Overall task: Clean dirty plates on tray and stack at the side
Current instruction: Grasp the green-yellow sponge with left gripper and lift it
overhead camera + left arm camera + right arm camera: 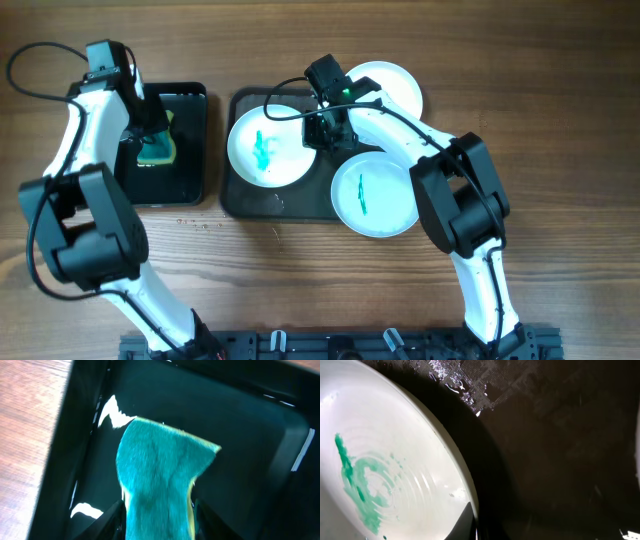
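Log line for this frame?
left gripper: closing on sponge in black tray | right gripper: at smeared plate rim, grip unclear

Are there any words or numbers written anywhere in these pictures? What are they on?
No text can be read in any view.
Round plates: only teal-green smears, no letters.
Large dark grey tray, small glossy black tray, teal sponge: plain, no labels.
Robot arms: no readable markings. The green spot on the right arm is a light, not a sign.
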